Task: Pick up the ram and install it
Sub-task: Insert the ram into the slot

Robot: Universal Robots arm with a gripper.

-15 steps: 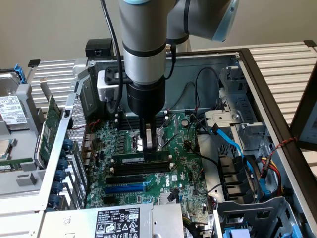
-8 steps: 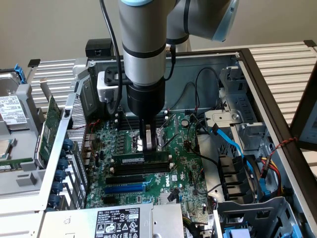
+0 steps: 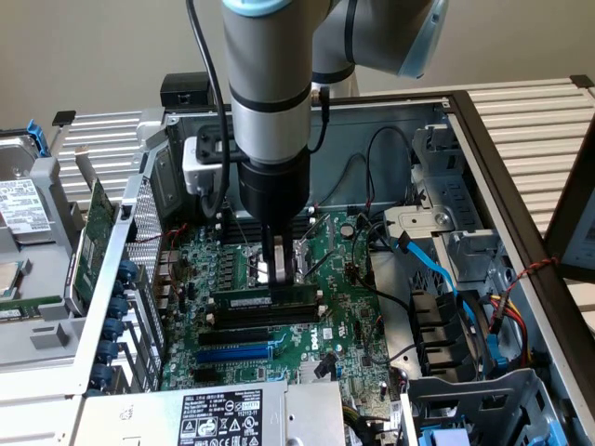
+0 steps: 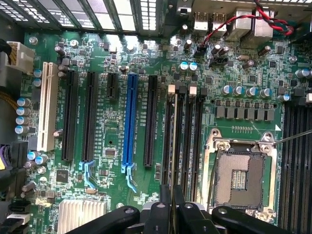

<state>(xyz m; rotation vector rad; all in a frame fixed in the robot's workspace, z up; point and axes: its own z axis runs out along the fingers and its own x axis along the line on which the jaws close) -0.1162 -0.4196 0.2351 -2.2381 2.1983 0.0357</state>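
Exterior view had the gripper (image 3: pixel 279 268) down on the ram (image 3: pixel 265 299), standing on edge along a slot mid-motherboard (image 3: pixel 346 321); wrist view caught it edge-on as a thin line (image 4: pixel 174 141), fingers (image 4: pixel 161 214) pinched nearly closed on its top edge, seating depth hard to judge.

The computer case (image 3: pixel 409 130) is lit softly and evenly from above in the exterior view. A mild shadow is cast under the arm (image 3: pixel 270 93) onto the motherboard (image 3: pixel 344 269) around the ram (image 3: pixel 265 299). The slatted table (image 3: pixel 530 102) is rendered pale and bright. In the wrist view the vent slots (image 4: pixel 148 9) are blown out to white, and the heat sink (image 4: pixel 80 213) is brightly lit.
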